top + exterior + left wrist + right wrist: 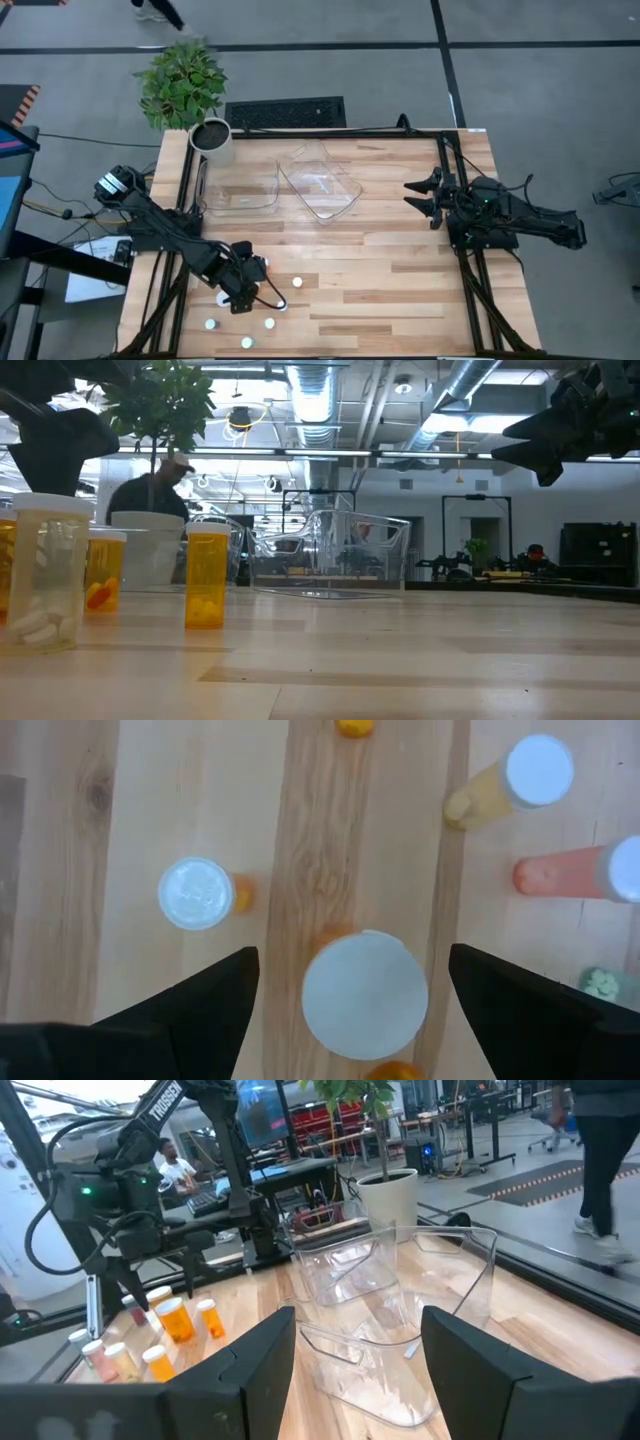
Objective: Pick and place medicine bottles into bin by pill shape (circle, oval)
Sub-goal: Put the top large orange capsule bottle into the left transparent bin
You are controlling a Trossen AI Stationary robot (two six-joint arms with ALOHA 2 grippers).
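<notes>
We hold the left end effector (350,995) spread wide, straight above an upright bottle (365,992) among others at the tabletop's (400,290) near-left edge. The right end effector (355,1350), apart too, waits farther off.

Light wooden slatted tabletop (380,280) on a dark frame. White plant pot (213,140) at the far left corner, dark soil showing; leafy green plant (182,82) just beyond the table edge. Black floor grille (285,112) behind the table. Grey floor (540,80) crossed by dark lines. Person in a cap (152,485) in the room behind, partly hidden by foliage. Overhead ducting (310,395) and ceiling lights.
</notes>
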